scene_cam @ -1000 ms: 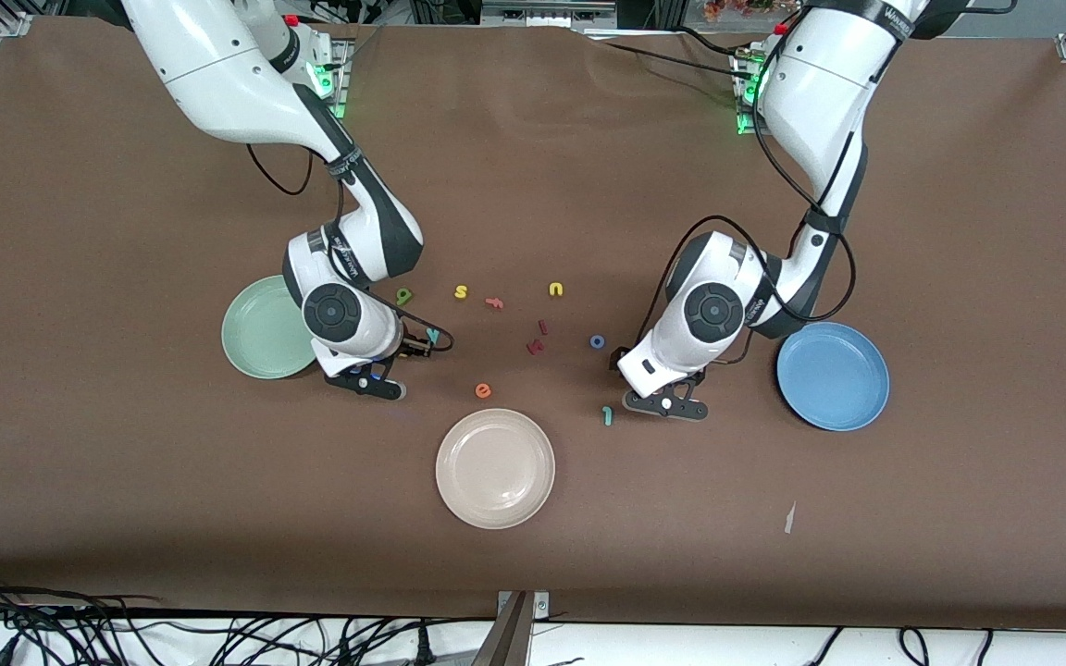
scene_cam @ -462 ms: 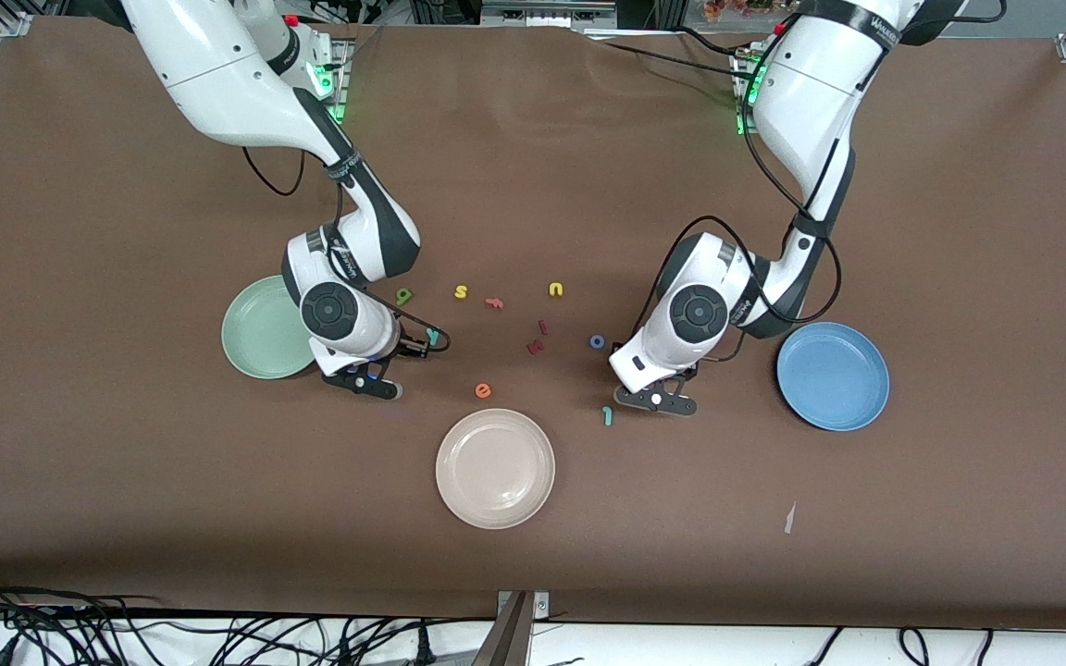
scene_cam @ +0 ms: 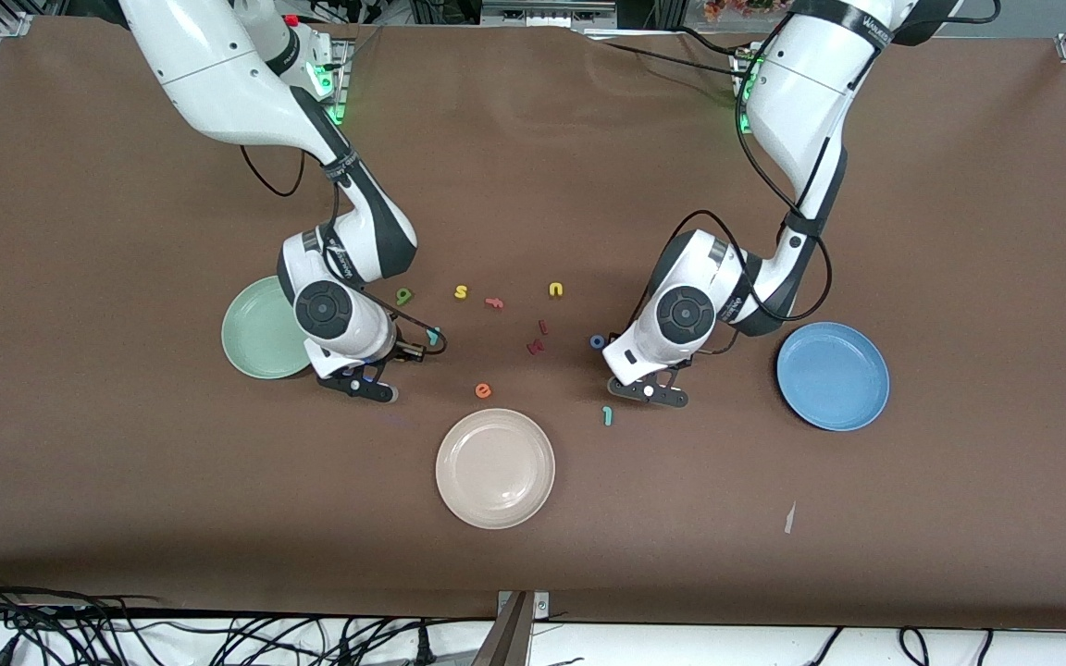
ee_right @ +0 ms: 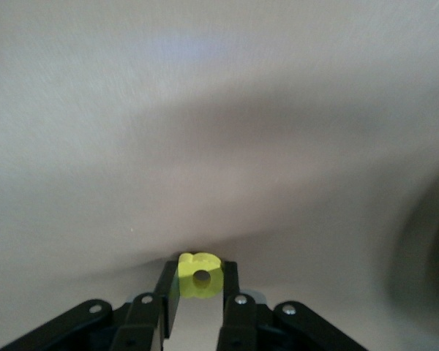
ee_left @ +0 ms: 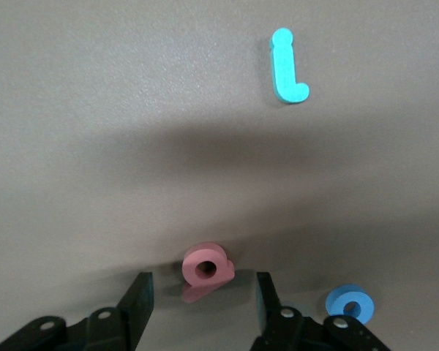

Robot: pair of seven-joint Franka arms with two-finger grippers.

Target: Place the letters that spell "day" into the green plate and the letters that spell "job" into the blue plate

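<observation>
On the worktop, the green plate and blue plate are empty. We judge both arms mid-pick. The right gripper, beside the green plate, has its fingers clamped on the yellow "a"; next comes lifting it over that plate. The left gripper has fingers apart astride the salmon "b", unclosed. Only the wrist views show these letters; the front view hides them.

Table cover: brown cloth, matt.
Letters, as pink "b" and yellow "a": soft foam, matt.
Green plate, blue plate: smooth plastic, low sheen.
Arm shells: glossy white plastic.
</observation>
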